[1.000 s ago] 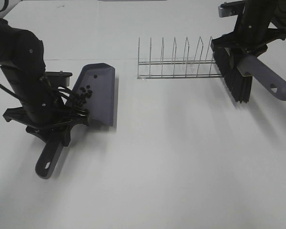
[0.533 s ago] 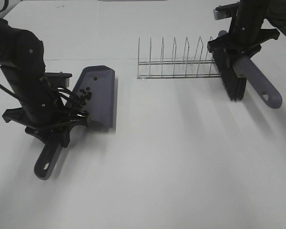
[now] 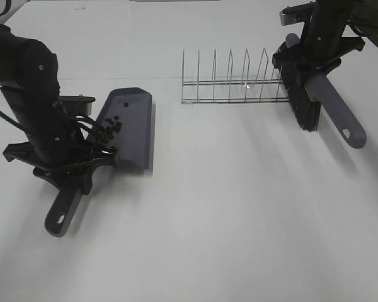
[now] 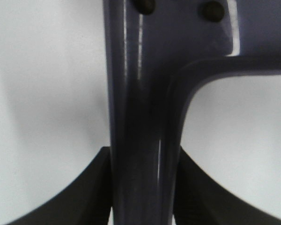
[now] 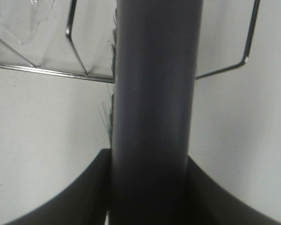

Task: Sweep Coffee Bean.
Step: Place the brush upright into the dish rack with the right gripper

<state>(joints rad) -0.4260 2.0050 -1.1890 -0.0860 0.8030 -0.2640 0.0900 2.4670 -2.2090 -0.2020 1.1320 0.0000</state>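
Dustpan [image 3: 131, 123] clamped by left gripper [image 4: 143, 187], brush [image 3: 307, 104] by right gripper [image 5: 150, 187] at 2 o'clock; best kept level so beans [image 3: 111, 124] aren't spilled.

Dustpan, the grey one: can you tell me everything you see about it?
The dustpan is grey-purple and looks like smooth plastic. It has a wide flat scoop, a raised back rim and a long handle ending in a hanging hole. Small dark coffee beans lie clustered in the scoop near the handle. The left pincer is clamped on the handle, over the white table's left side.
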